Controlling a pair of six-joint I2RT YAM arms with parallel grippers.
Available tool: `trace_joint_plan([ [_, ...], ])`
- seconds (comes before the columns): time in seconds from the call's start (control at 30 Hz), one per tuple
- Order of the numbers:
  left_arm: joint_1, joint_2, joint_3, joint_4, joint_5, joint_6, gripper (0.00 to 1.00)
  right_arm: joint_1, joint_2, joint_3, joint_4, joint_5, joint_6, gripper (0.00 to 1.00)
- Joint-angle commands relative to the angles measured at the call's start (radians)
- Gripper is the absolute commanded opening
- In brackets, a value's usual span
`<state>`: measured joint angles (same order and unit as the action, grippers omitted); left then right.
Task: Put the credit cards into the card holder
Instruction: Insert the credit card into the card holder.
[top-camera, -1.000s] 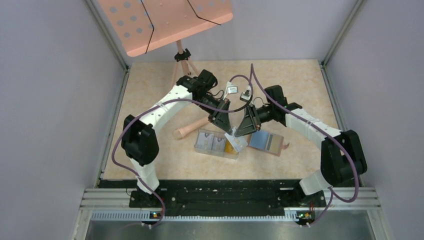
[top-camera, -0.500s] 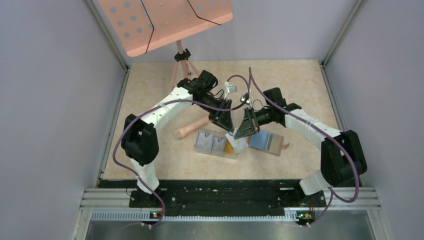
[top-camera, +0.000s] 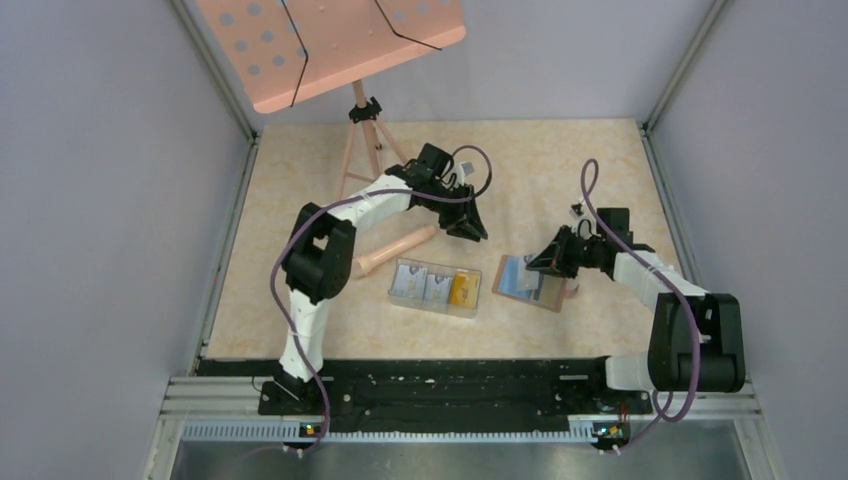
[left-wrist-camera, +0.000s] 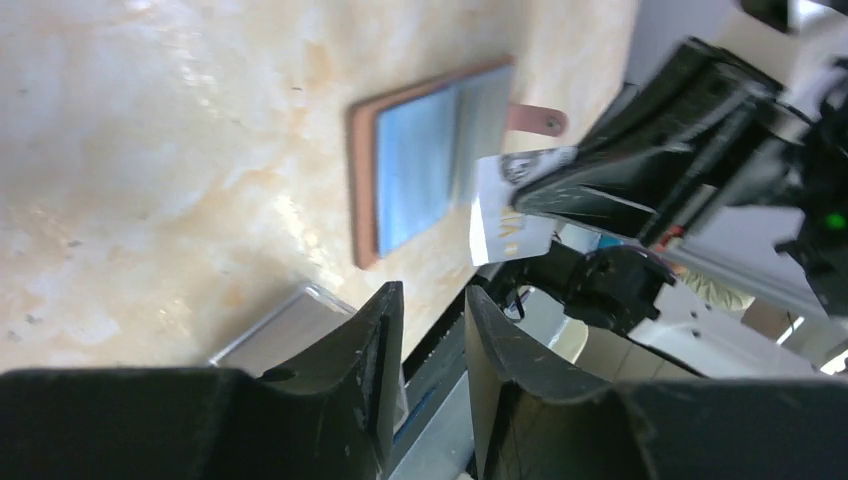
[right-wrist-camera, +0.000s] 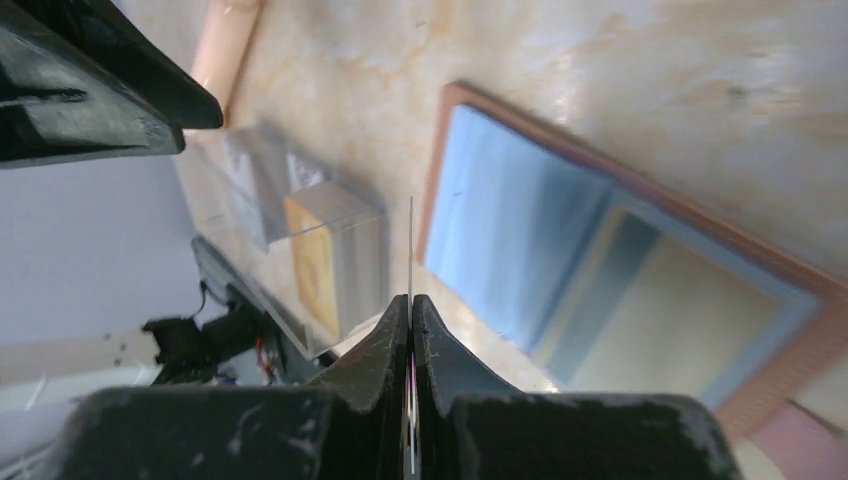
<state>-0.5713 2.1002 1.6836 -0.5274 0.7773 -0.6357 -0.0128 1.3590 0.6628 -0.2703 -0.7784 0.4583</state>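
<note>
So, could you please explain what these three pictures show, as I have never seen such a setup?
You see a robot's left arm and right arm, bolted to a table, each ending in a two-finger gripper. The wide picture looks down from above; the other two come from cameras on the wrists. On the table lie an open brown wallet and a clear tray of cards. The right gripper is shut on one thin card over the wallet. The left gripper is open and empty.

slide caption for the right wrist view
Right gripper shut on a card, seen edge-on, beside the brown card holder
</note>
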Motion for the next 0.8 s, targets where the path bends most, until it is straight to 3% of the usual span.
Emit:
trace_joint_plan([
  [0.0,-0.023,0.091,0.110,-0.004,-0.070,-0.065,0.33,-0.039,-0.057,-0.045,0.163,0.187,0.100,0.00],
  [0.53,-0.057,0.247,0.202,-0.014,-0.079,-0.107,0.19,-0.085,-0.087,-0.119,0.155,0.293,0.091,0.00],
  [0.77,-0.063,0.283,0.194,-0.038,-0.056,-0.099,0.12,-0.092,-0.015,-0.171,0.297,0.201,0.125,0.00],
])
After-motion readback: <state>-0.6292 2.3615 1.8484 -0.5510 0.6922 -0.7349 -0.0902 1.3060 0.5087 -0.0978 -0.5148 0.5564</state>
